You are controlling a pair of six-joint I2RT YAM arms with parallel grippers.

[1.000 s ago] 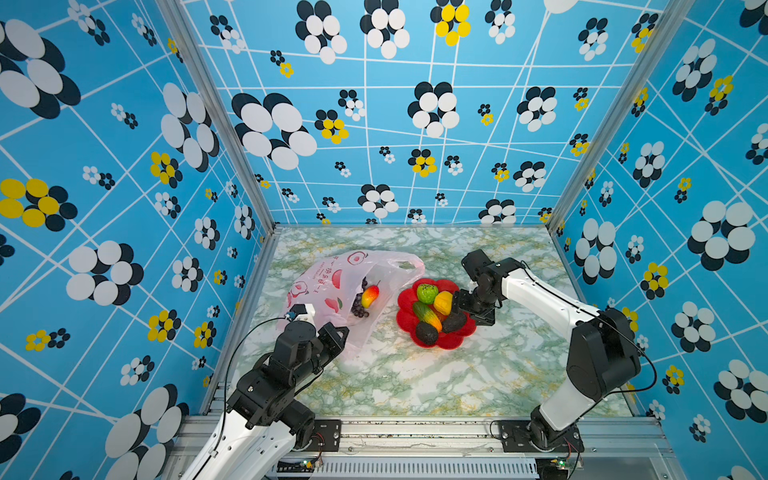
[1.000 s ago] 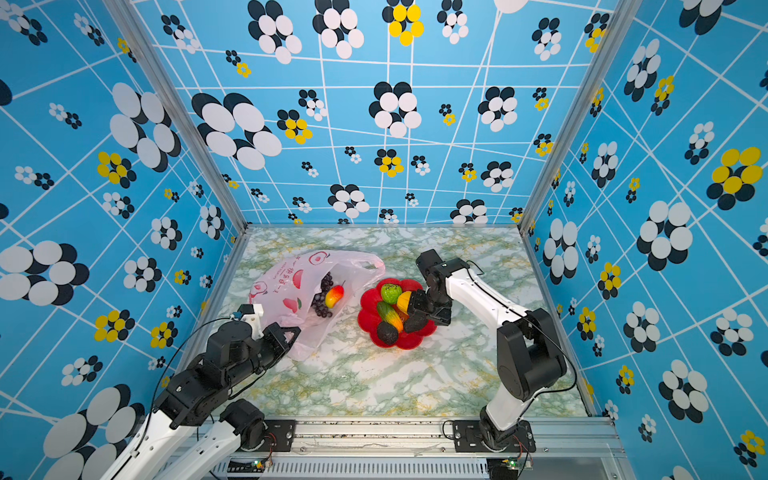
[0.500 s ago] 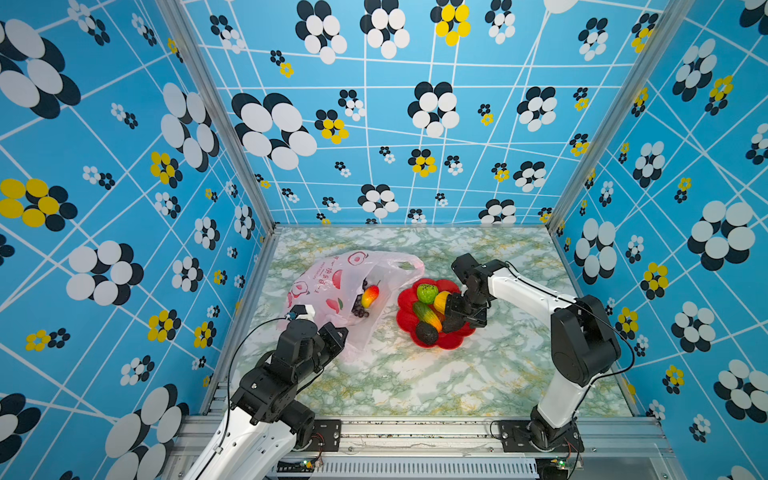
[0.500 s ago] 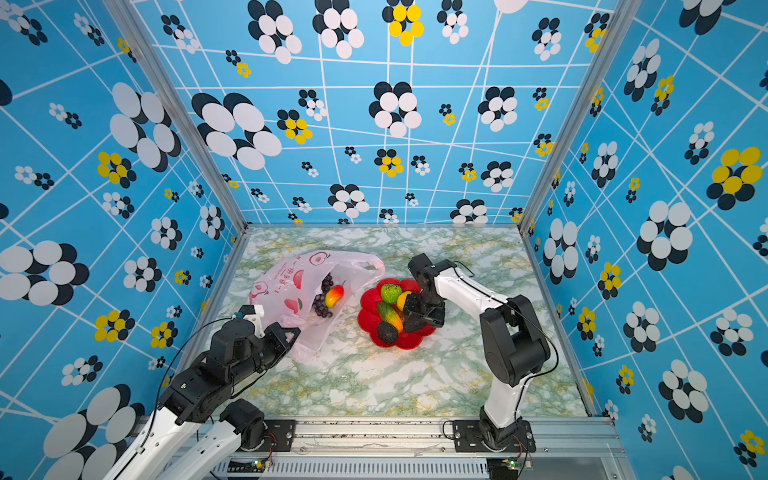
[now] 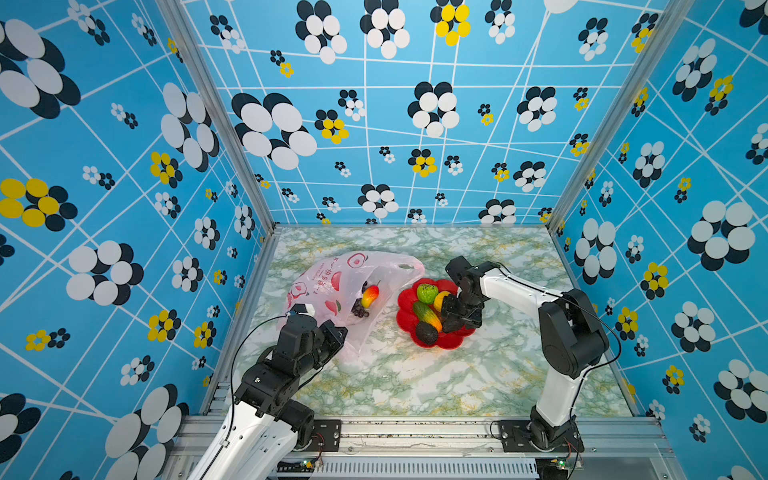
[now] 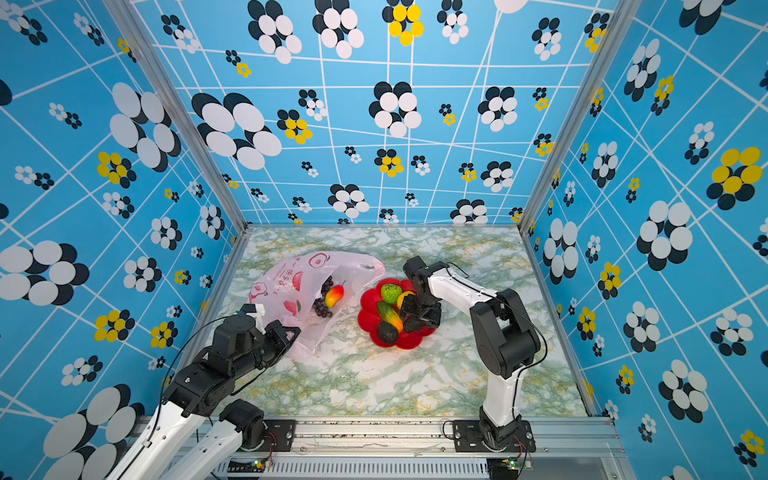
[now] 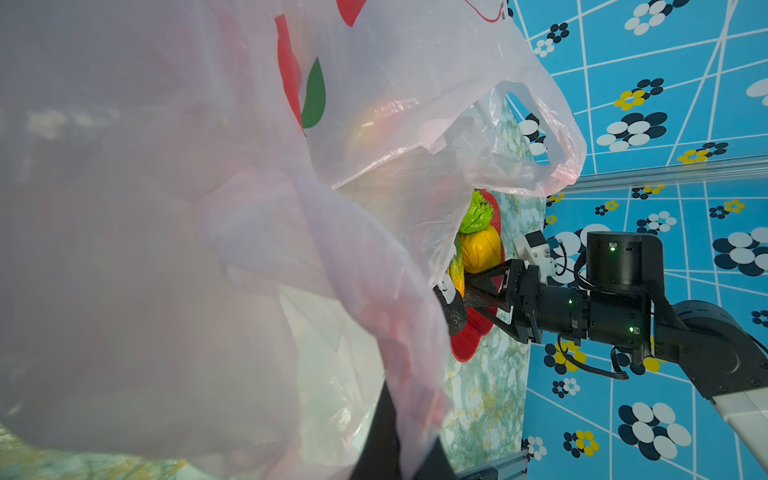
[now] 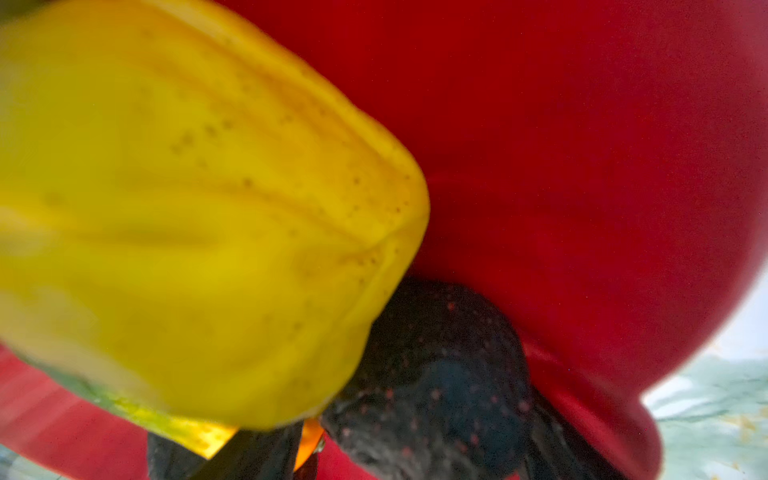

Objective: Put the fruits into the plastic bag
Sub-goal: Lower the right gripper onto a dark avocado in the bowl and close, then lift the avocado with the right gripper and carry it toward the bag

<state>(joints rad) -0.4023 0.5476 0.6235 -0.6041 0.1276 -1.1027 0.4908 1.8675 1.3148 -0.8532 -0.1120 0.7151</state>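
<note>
The pale pink plastic bag (image 5: 332, 286) lies at the left of the table with its mouth facing the red dish (image 5: 405, 301). A dark grape bunch (image 5: 359, 311) and a red-yellow mango (image 5: 370, 294) rest inside it. My left gripper (image 5: 336, 332) is shut on the bag's near edge. This edge drapes over its fingers (image 7: 386, 436) in the left wrist view. In the dish lie a green fruit (image 5: 426, 293), a yellow one (image 5: 441, 300), a green-orange oblong (image 5: 426, 313) and a dark avocado (image 5: 427, 333). My right gripper (image 5: 459, 318) stands open, its fingers straddling another dark fruit (image 8: 440, 374).
The marbled table (image 5: 415, 382) is walled in by blue flowered panels on three sides. A metal rail (image 5: 415, 428) with both arm bases runs along the front edge. The bag's handle loop (image 7: 552, 137) hangs toward the dish.
My right gripper has moved left and down into the dish, onto the dark fruit. The left gripper and the bag have hardly moved.
</note>
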